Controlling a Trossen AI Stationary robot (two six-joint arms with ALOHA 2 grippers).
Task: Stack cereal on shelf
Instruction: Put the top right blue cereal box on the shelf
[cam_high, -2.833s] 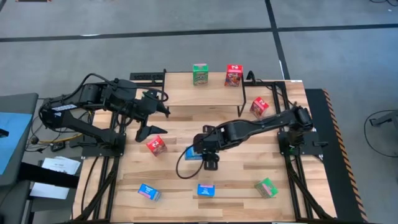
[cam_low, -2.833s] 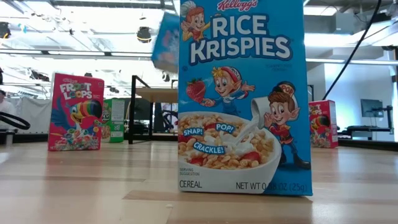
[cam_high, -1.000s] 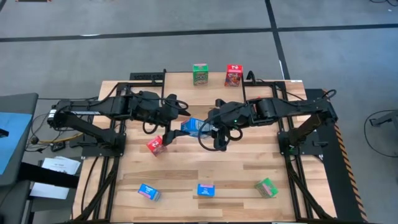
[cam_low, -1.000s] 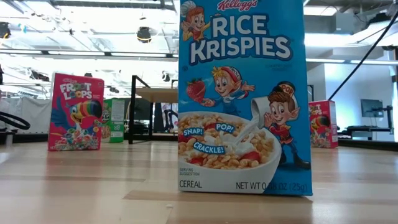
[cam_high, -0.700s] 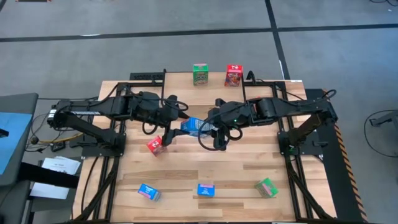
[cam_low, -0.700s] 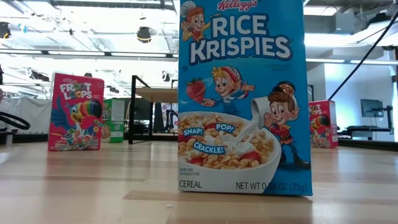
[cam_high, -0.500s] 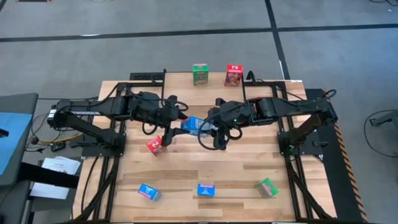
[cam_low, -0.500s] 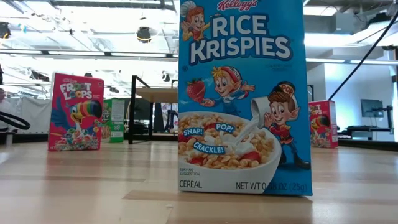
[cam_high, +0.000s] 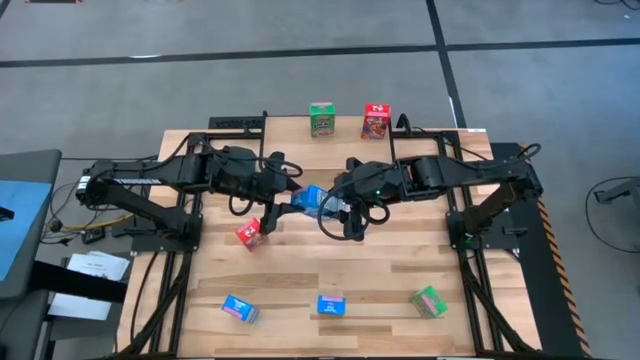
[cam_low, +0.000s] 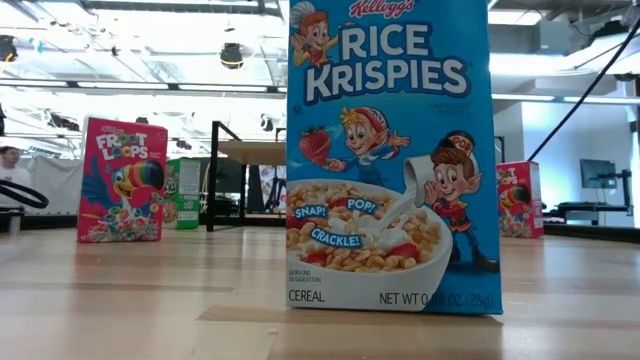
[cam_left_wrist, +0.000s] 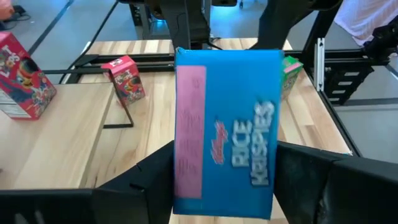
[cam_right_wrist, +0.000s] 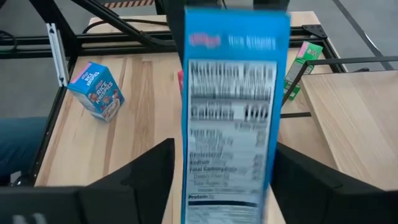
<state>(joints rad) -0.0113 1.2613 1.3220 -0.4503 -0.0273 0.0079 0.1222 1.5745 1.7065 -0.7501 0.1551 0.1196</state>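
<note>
Mid-table, the blue cereal box (cam_high: 310, 201) hangs between both arms — left gripper (cam_high: 287, 197) clamped on it, right gripper (cam_high: 334, 203) seemingly releasing, jaws apart. Light, crushable cardboard — pinch the broad faces gently.

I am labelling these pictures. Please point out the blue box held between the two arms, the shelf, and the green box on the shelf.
blue box (cam_left_wrist: 227, 134), left wrist view, printed front.
shelf (cam_high: 345, 131), high view, bare board.
green box (cam_high: 321, 119), high view, top face.
</note>
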